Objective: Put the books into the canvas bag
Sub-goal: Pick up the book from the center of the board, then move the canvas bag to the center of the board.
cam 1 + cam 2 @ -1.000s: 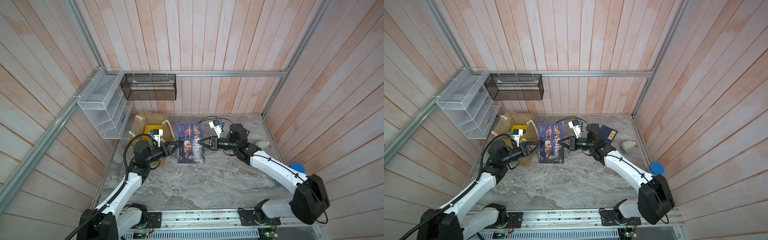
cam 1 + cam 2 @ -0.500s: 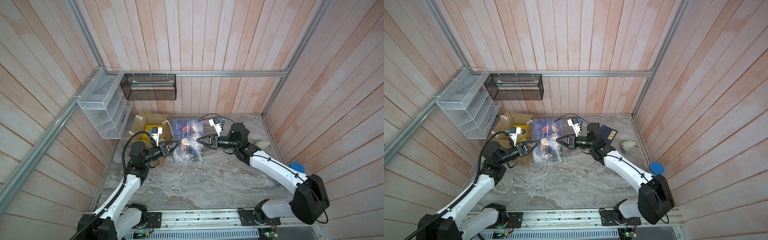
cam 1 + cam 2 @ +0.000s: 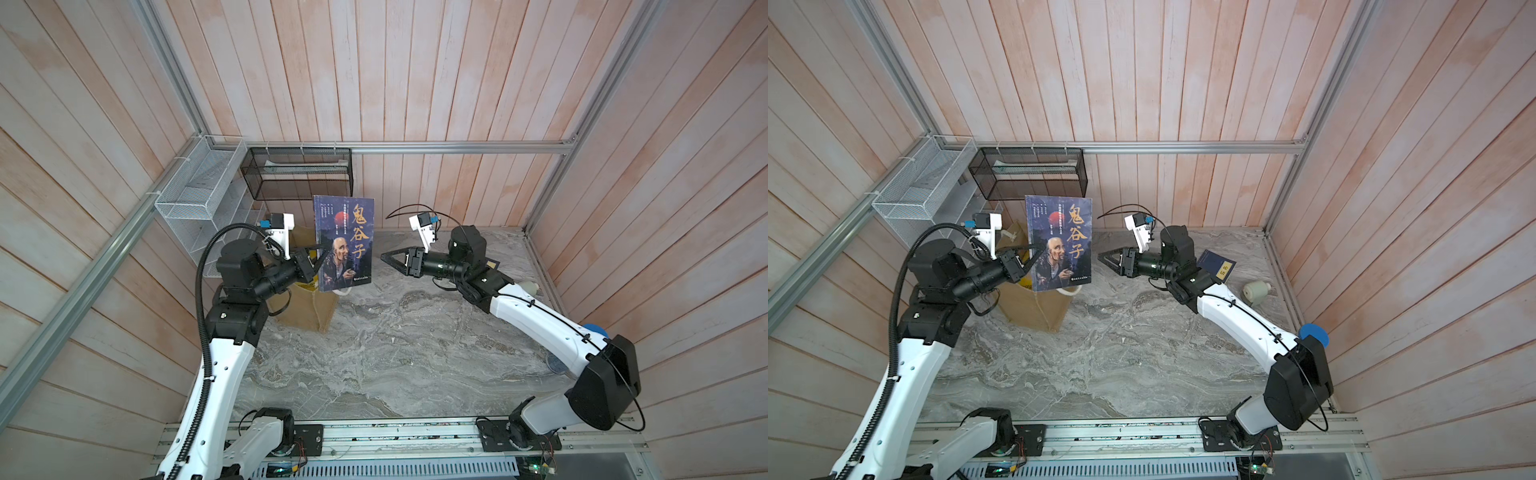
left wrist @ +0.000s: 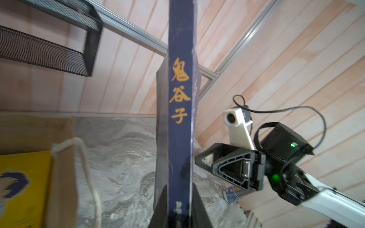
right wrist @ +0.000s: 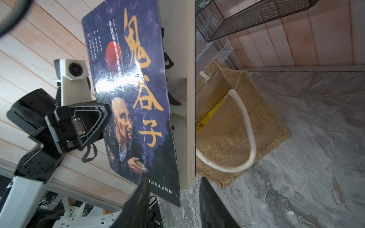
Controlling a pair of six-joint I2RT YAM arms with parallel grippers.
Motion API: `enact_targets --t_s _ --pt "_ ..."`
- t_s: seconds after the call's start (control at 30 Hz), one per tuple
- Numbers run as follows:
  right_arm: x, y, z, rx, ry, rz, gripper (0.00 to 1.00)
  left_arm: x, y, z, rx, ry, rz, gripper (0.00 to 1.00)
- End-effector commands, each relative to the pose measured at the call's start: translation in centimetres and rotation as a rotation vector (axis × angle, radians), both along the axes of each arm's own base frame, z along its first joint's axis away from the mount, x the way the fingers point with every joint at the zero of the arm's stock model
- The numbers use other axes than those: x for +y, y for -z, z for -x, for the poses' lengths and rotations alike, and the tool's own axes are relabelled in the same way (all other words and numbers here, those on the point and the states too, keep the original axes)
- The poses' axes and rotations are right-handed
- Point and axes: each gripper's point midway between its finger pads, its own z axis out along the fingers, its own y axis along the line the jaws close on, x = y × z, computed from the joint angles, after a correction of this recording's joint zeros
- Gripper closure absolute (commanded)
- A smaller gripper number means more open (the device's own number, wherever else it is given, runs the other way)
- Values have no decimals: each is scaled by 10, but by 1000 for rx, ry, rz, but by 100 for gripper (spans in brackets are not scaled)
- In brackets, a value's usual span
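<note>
A dark navy book (image 3: 345,245) (image 3: 1059,245) with a portrait cover and gold title stands upright in the air above the canvas bag (image 3: 307,311) (image 3: 1038,307). My left gripper (image 3: 318,259) (image 4: 180,193) is shut on the book's spine (image 4: 180,118). My right gripper (image 3: 383,257) (image 5: 173,180) is open, just right of the book's cover (image 5: 134,98) and not touching it. The tan bag (image 5: 237,128) with white rope handles holds a yellow book (image 5: 209,114) (image 4: 23,177). Another navy book (image 3: 1217,266) lies on the table behind the right arm.
A white wire basket (image 3: 195,195) hangs on the left wall and a black mesh basket (image 3: 299,174) on the back wall, just above the held book. A small white roll (image 3: 1256,291) and a blue disc (image 3: 1313,334) sit at the table's right edge.
The left gripper shut on the book's spine, then the right gripper opened and let go. The book has risen and shifted left, over the bag.
</note>
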Motion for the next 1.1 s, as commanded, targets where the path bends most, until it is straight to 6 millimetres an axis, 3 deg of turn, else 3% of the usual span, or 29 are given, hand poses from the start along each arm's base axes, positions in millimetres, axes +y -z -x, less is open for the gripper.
enact_targets --t_s 0.0,0.17,0.33,0.57,0.7,0.87,1.07 --pt "8 5 -18 28 111 40 56 33 -10 -11 -42 -161 -178 100" --pt "38 15 -36 60 175 75 55 57 -41 -27 -123 -274 -305 100" --pt "78 31 -51 88 177 134 55 71 -44 -39 -148 -341 -391 100" --pt "138 55 -65 138 129 200 54 90 -18 -59 -103 -414 -520 100" --pt "159 73 -71 160 119 253 53 95 3 -71 -46 -411 -576 100" --pt "169 92 -72 177 121 302 52 94 36 -78 51 -363 -618 100" --pt "165 98 -71 168 141 324 52 92 80 -75 193 -297 -652 100"
